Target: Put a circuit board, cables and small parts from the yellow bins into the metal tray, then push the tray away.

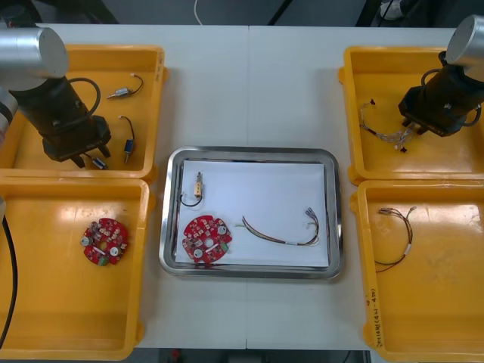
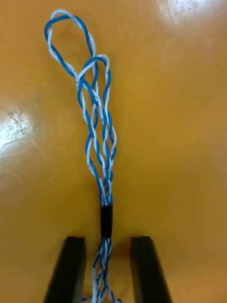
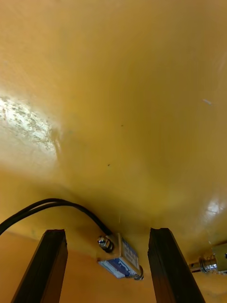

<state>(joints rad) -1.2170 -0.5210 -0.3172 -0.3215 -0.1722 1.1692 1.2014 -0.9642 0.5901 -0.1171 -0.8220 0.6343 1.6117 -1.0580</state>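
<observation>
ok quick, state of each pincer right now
Left pincer: open, fingers either side of a small metal part in a left bin.
Right pincer: open, fingers either side of the blue and white cable in a right bin.

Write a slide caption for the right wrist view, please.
Open right gripper straddles the twisted blue and white cable lying on the yellow bin floor.

The left arm's rounded brushed-silver joint shell (image 1: pixel 30 49) tops a blocky matte-black left gripper (image 1: pixel 83 159) with a thin black looped cable (image 1: pixel 97 94). The right gripper (image 1: pixel 408 130) is equally black, under another silver shell (image 1: pixel 470 38). The fingers (image 3: pixel 49 267) are flat, black and tapered.
</observation>
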